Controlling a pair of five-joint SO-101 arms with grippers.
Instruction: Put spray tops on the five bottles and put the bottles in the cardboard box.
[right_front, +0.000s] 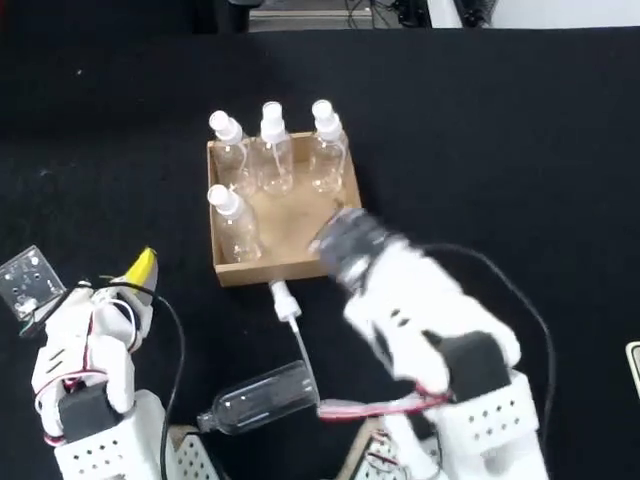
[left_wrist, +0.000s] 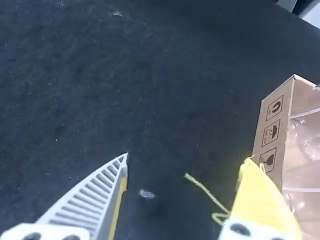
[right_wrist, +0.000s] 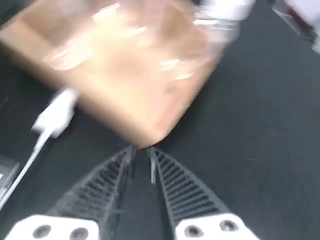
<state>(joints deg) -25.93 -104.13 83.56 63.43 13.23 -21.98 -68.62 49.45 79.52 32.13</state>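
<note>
Your left gripper stood wide open and empty beside the cardboard box. The uncapped fifth bottle lay near the arm bases, probably light and slippery, so take it at mid-body. The spray top lay just before the box. Your right gripper had its jaws almost together, holding nothing.

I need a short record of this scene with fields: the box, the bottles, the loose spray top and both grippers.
cardboard box: holds four upright bottles, all with spray tops
fifth bottle: lies on the table, no top
spray top: loose on table, between box and fifth bottle
left gripper: open, empty, beside box
right gripper: fingers shut, empty, at box corner
</note>
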